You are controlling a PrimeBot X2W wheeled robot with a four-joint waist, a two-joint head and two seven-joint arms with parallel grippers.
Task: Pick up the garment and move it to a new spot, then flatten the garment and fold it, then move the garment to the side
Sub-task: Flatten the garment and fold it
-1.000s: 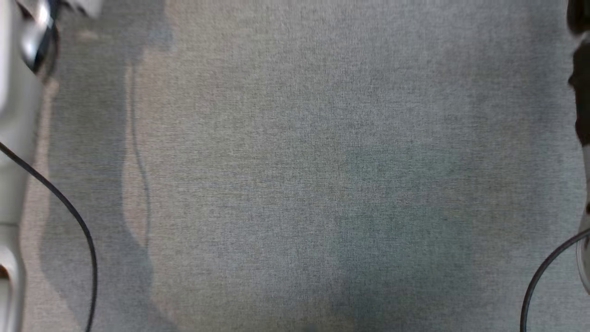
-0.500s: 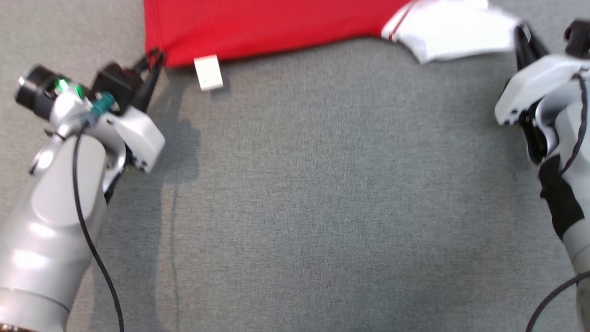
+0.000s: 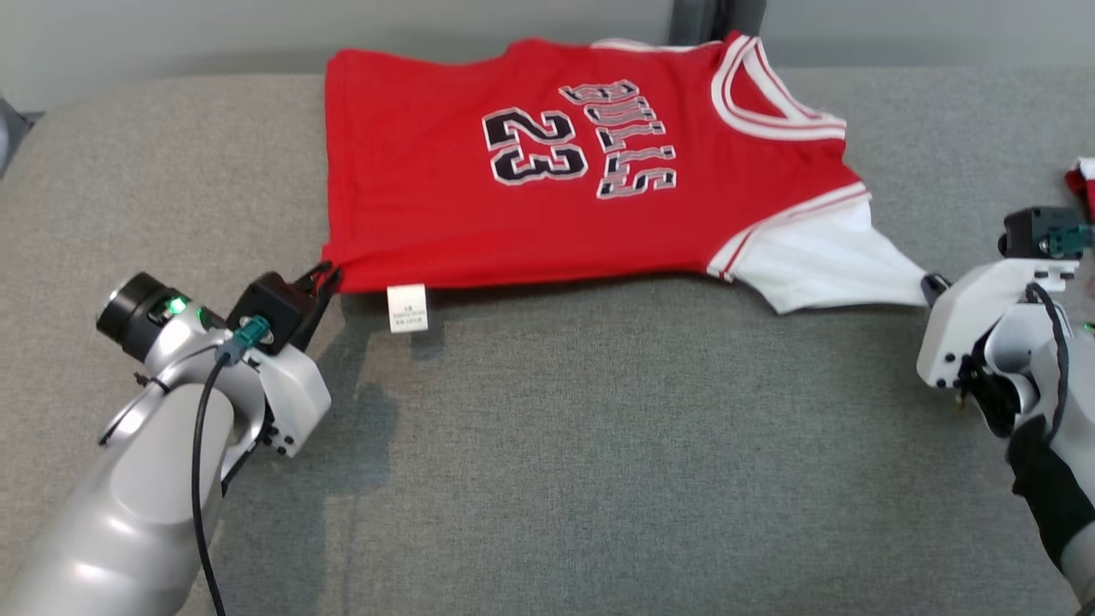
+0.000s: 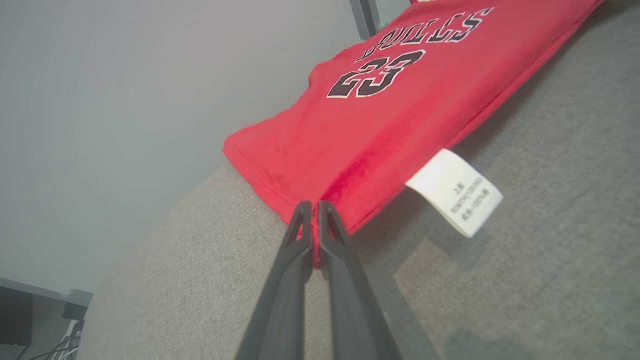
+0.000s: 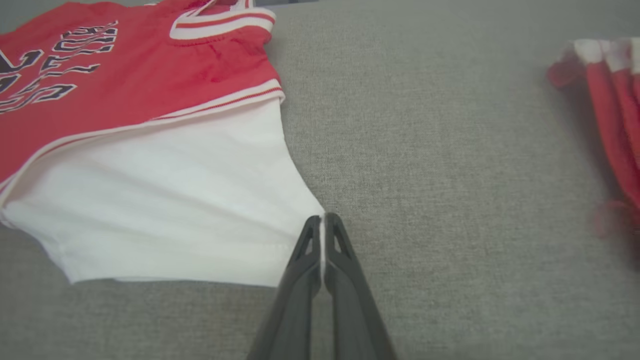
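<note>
The garment point(image 3: 530, 205) is a red jersey printed "BULLS 23" with a white sleeve point(image 3: 821, 265). It lies spread on the grey padded surface point(image 3: 599, 470), its collar to the right. My left gripper point(image 3: 325, 278) is shut on the near left hem corner, and the left wrist view shows the red hem point(image 4: 320, 175) pinched at my left gripper point(image 4: 315, 207). A white care label point(image 3: 407, 308) hangs from the near edge beside it. My right gripper point(image 3: 932, 282) is shut on the sleeve's tip. In the right wrist view the white sleeve point(image 5: 175, 200) runs into my right gripper point(image 5: 323, 220).
Another red and white cloth point(image 5: 605, 100) lies bunched on the surface to the right, also at the edge of the head view point(image 3: 1082, 180). A dark post point(image 3: 719, 21) stands behind the surface's back edge. The surface's left end is rounded point(image 3: 51, 128).
The head camera has tilted up from bare grey surface to take in the whole jersey and both grippers. Both grippers stay shut on the cloth.
</note>
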